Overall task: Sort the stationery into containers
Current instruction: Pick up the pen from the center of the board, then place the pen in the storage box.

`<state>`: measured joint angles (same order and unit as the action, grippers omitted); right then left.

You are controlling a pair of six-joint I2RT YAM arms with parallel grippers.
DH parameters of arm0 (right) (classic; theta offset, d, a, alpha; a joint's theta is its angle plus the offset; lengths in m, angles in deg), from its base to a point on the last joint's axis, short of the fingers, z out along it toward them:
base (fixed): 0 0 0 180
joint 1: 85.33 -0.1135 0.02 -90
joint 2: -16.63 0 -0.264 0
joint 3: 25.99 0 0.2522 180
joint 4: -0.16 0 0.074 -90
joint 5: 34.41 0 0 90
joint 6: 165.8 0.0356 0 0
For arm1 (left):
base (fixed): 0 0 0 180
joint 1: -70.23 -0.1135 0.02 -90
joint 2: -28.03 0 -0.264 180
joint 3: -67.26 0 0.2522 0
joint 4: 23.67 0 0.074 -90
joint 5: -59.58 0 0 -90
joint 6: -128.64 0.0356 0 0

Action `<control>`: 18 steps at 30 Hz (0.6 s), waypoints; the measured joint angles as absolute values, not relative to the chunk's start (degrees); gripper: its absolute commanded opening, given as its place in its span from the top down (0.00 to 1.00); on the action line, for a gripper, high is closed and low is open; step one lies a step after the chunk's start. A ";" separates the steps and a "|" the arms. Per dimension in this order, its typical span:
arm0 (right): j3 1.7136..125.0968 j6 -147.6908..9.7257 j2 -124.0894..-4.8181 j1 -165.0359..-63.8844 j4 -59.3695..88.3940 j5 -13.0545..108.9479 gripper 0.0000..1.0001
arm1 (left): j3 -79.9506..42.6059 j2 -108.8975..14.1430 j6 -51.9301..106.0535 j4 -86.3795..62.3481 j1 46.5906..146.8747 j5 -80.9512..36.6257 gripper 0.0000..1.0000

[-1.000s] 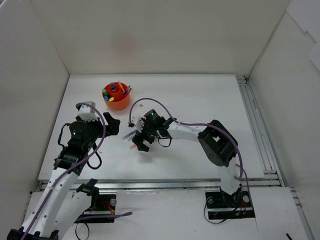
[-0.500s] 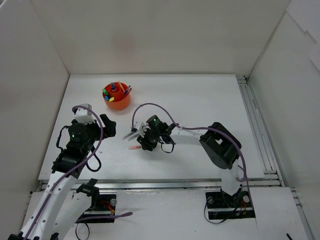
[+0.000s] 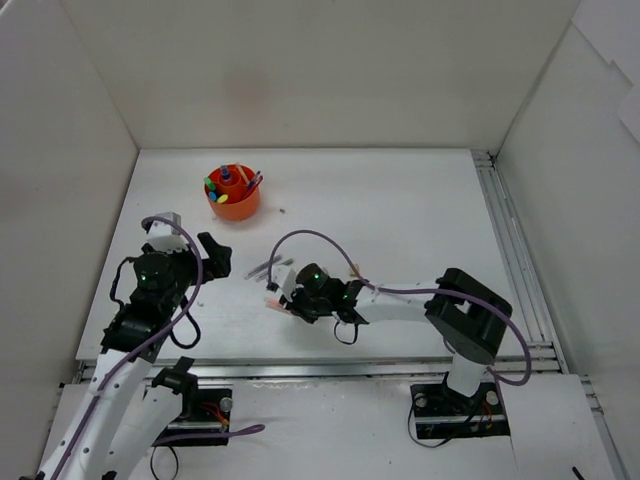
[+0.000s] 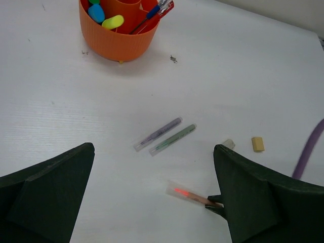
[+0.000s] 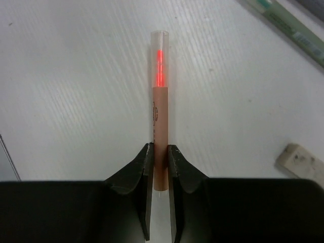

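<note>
A red pen point(image 5: 160, 101) with a clear cap lies on the white table, and my right gripper point(image 5: 160, 152) is shut on its rear end. From above, the right gripper point(image 3: 291, 300) sits left of centre with the red pen point(image 3: 272, 300) pointing left. The left wrist view shows the red pen point(image 4: 190, 195) too. My left gripper point(image 4: 154, 148) hangs open and holds nothing, left of the pen. A purple pen point(image 4: 158, 133) and a green pen point(image 4: 173, 139) lie side by side beyond it. The orange organizer point(image 4: 111, 48) holds several capped markers and pens.
Two beige erasers point(image 4: 257, 144) point(image 4: 229, 144) lie right of the loose pens. One eraser point(image 5: 298, 159) shows right of my right gripper, and the green pen point(image 5: 288, 25) lies at the upper right. White walls enclose the table on three sides.
My right arm has swung toward the near edge and come down, and its gripper has gone from open to shut on the red pen. The left arm has drawn back slightly.
</note>
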<state>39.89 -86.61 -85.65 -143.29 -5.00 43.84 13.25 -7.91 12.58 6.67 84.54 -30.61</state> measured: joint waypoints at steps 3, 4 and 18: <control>36.41 -84.83 -80.08 -143.27 -6.09 47.38 1.00 | 12.70 -9.93 11.81 7.52 84.52 -28.58 0.00; 35.76 -84.29 -77.85 -143.16 -6.49 48.65 1.00 | 12.35 -11.00 11.48 7.72 84.52 -27.18 0.00; 35.45 -78.32 -64.34 -143.13 -15.86 53.11 1.00 | 14.43 -18.97 5.45 -2.69 84.58 -6.68 0.03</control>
<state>35.45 -78.32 -64.34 -143.13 -15.86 53.11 14.43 -18.97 5.45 -2.69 84.58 -6.68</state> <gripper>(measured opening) 0.114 0.993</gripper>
